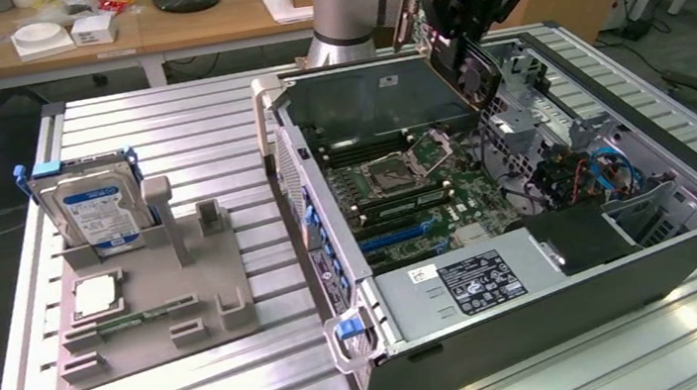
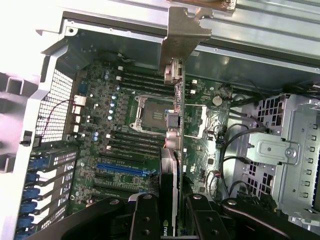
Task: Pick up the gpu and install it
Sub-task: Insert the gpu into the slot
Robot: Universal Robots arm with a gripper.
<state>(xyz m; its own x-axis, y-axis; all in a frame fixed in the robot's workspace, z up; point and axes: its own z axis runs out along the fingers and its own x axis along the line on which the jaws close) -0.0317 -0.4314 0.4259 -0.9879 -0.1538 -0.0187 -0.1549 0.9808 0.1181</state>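
The graphics card (image 1: 477, 69) is held in the air above the open computer case (image 1: 563, 313), over the back part of the motherboard (image 1: 418, 194) and not yet seated in any slot. It is clamped by the pincer (image 1: 467, 33), which is closed partway so that a finger presses on each flat face of the card. A grip on the faces, it is judged, keeps the connector edge free and the thin board from twisting.

In the wrist view the card (image 2: 173, 150) is seen edge-on as a slim strip. Its long axis runs straight away from the pincer (image 2: 170, 212), and the silver bracket (image 2: 182, 35) is at the far end. In the exterior view the card hangs steeply, its long axis pointing down into the case. The blue slot (image 2: 122, 169) lies on the board just to one side of the card's line.

The case is laid on its side on the slatted metal desk (image 1: 154, 129) with its side panel off, so the board can be reached from above. Well apart, toward the exterior view's left, a hard drive (image 1: 91, 209) is stood upright in a grey parts holder (image 1: 209, 302).
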